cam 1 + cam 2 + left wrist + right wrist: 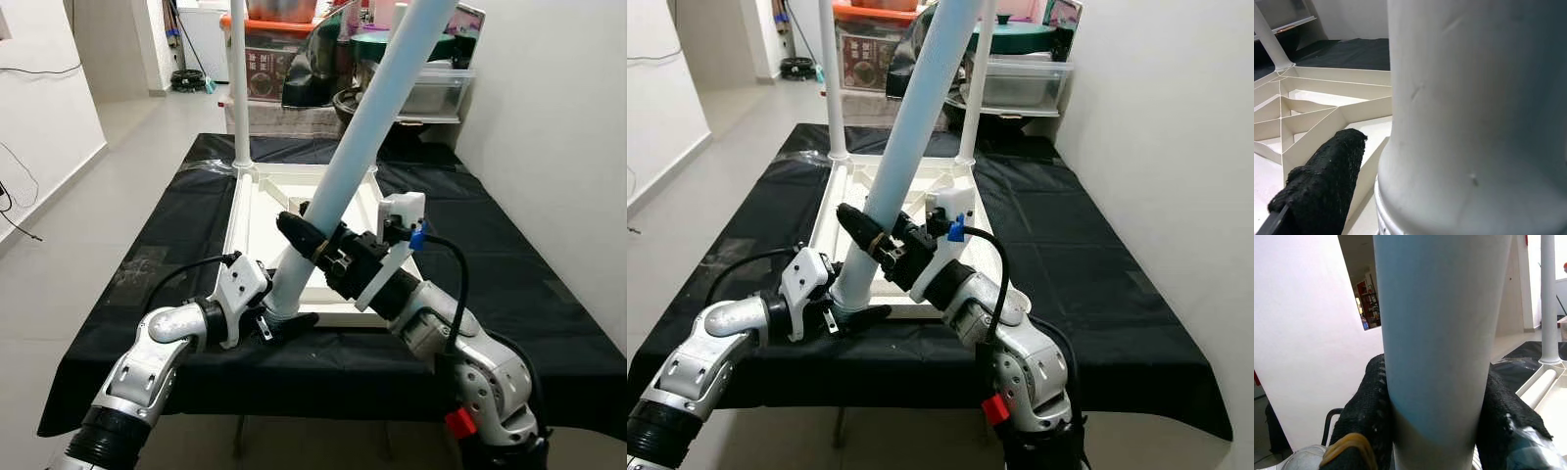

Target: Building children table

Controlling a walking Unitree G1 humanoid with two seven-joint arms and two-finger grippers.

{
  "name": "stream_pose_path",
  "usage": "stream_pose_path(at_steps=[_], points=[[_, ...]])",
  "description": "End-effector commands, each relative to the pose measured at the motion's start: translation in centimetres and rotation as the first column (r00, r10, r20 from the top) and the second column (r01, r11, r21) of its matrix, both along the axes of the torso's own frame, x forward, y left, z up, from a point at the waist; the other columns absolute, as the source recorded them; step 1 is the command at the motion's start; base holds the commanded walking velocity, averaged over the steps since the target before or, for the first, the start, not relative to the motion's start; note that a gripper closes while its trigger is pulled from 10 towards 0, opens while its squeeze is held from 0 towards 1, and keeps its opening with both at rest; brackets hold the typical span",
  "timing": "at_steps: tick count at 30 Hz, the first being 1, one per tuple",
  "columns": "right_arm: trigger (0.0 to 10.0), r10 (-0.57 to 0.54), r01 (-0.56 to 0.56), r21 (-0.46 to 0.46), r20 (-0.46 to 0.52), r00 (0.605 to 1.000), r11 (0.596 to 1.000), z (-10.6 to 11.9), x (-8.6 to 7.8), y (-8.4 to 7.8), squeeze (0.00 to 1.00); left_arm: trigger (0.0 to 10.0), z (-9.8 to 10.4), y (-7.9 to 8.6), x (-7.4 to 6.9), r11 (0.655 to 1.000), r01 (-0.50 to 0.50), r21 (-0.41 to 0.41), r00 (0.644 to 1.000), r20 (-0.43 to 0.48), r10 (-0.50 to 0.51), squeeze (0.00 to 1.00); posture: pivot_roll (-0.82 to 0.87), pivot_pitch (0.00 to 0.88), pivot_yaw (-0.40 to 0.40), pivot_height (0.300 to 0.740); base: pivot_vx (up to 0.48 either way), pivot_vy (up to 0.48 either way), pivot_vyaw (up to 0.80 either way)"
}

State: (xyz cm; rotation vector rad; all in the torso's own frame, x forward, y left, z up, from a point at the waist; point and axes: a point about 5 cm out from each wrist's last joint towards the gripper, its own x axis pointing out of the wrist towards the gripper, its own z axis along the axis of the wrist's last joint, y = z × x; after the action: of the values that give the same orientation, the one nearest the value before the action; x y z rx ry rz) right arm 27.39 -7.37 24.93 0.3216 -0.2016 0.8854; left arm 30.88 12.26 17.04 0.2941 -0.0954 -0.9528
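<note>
The little white tabletop [257, 211] lies upside down on the black cloth [509, 264] covering the work table, ribbed underside facing up, which makes sense: the legs have to go into its corner sockets from above. Two legs already stand upright at the far corners [832, 88], and another loose one seems to lie inside the frame near the left edge.

The leg being fitted now [343, 166] leans steeply, its top tilting away toward the far right, its bottom end down at the near corner of the tabletop. The right gripper [318, 245] is clenched around it partway up, black fingers [1369, 406] pressed on both sides of the tube, so this arm carries the weight and sets the angle. The left gripper [279, 323] sits low at the foot of the leg; one finger [1322, 186] lies just beside the tube's ridged end, but whether the fingers actually squeeze it I cannot tell. Its place there looks meant for steering the tip toward the socket.

To my eye the leg is not yet seated, since it is far from upright; it would need tipping vertical and pressing or twisting down. The lean could let the foot skid off the corner
</note>
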Motion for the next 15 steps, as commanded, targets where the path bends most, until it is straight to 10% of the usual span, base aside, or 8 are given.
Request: stream_pose_path(at_steps=[1, 2, 3, 4, 15], points=[[0.0, 0.034, -0.034, 0.002, 0.01, 0.999, 0.999, 0.11, -0.37, 0.37, 0.0, 10.0, 0.1, -0.09, 0.22, 1.0, -0.002, -0.006, 1.0, 0.004, 0.002, 0.0, 0.03, 0.0, -0.052, 0.74, 0.0, 0.0, 0.0], [0.0, 0.032, -0.032, 0.004, 0.014, 0.999, 0.999, 0.2, -0.32, 0.37, 0.0, 5.7, -0.18, -0.19, 0.2, 1.0, -0.003, -0.006, 1.0, -0.001, 0.003, 0.0, 0.02, 0.0, -0.051, 0.74, 0.0, 0.0, 0.0], [0.0, 0.032, -0.032, 0.004, 0.014, 0.999, 0.999, 0.2, -0.32, 0.37, 0.0, 5.7, -0.18, -0.19, 0.2, 1.0, -0.003, -0.006, 1.0, -0.001, 0.003, 0.0, 0.02, 0.0, -0.051, 0.74, 0.0, 0.0, 0.0], [0.0, 0.03, -0.03, 0.005, 0.016, 0.999, 1.0, 0.25, -0.28, 0.36, 0.0, 0.0, -0.28, -0.3, 0.19, 1.0, -0.004, -0.011, 1.0, -0.001, 0.004, 0.0, 0.02, 0.0, -0.051, 0.74, 0.0, 0.0, 0.0], [0.0, 0.017, -0.018, 0.017, 0.031, 0.999, 1.0, 0.66, -0.14, 0.23, 0.0, 0.0, -0.63, -0.55, -0.1, 1.0, 0.017, -0.017, 1.0, -0.015, -0.018, 0.0, 0.02, 0.0, -0.052, 0.74, 0.0, 0.0, 0.0]])
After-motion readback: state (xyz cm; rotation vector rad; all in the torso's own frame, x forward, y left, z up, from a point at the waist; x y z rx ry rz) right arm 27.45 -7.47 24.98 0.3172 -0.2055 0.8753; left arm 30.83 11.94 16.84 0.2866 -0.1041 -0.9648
